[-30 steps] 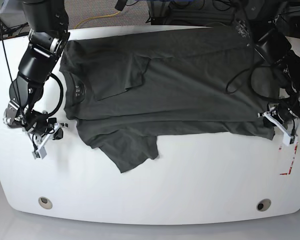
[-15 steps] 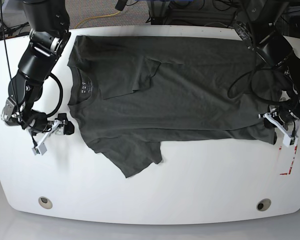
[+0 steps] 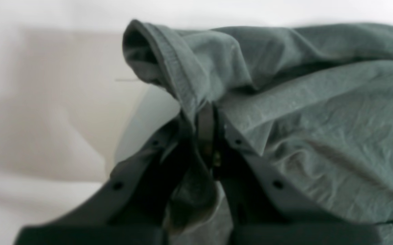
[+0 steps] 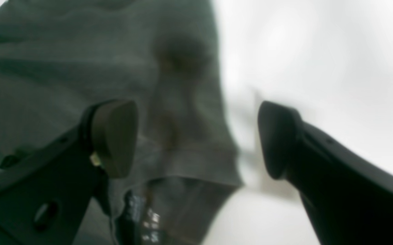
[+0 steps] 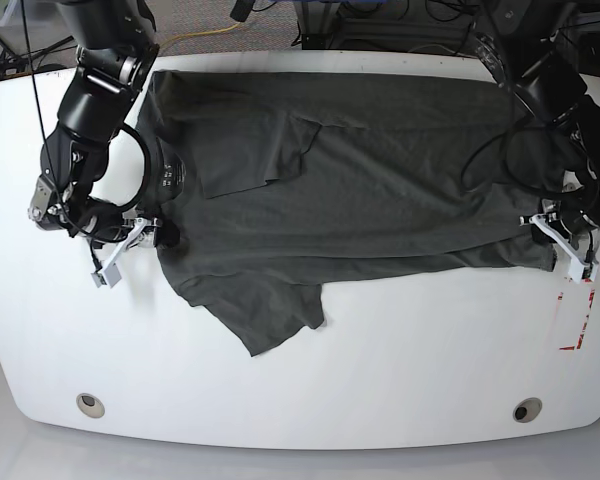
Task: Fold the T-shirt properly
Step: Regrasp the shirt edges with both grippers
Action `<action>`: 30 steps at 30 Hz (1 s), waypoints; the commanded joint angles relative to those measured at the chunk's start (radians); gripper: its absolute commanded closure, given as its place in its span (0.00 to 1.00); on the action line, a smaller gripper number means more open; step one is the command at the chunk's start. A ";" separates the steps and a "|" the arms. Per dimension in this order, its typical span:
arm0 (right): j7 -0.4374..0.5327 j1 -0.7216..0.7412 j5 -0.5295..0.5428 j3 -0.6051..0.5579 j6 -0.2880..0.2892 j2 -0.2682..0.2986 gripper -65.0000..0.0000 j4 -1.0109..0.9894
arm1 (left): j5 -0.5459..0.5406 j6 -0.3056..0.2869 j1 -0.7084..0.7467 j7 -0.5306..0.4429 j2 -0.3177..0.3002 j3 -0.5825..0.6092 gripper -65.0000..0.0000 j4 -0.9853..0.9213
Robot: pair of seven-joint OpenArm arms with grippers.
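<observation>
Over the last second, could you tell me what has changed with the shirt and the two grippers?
The right gripper opened, letting go of the T-shirt near its collar, and moved in toward the shoulder edge. The shirt's collar end shifted slightly toward the table's middle, and the layer below the folded edge still shows. The left gripper stayed shut on the hem at the far end.

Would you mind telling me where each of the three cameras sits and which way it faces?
Base: overhead, looking down on the white table, the T-shirt and both arms.
Left wrist: on the left arm, looking along its shut fingers pinching the T-shirt's hem.
Right wrist: on the right arm, looking past its open fingers at the T-shirt's edge.
Shared: all three show the T-shirt and the table.
</observation>
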 commanded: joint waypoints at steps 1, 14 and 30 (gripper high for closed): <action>0.036 0.019 0.017 0.004 0.006 -0.001 0.21 0.017 | -0.017 -0.001 -0.021 -0.018 -0.016 0.000 0.99 0.020; 0.079 -0.004 0.016 -0.091 0.006 -0.049 0.22 0.017 | -0.017 -0.001 -0.021 -0.018 -0.030 0.006 0.99 0.020; 0.154 0.005 0.016 -0.102 0.006 -0.041 1.00 0.024 | -0.017 -0.001 -0.019 -0.018 -0.030 0.008 0.99 0.020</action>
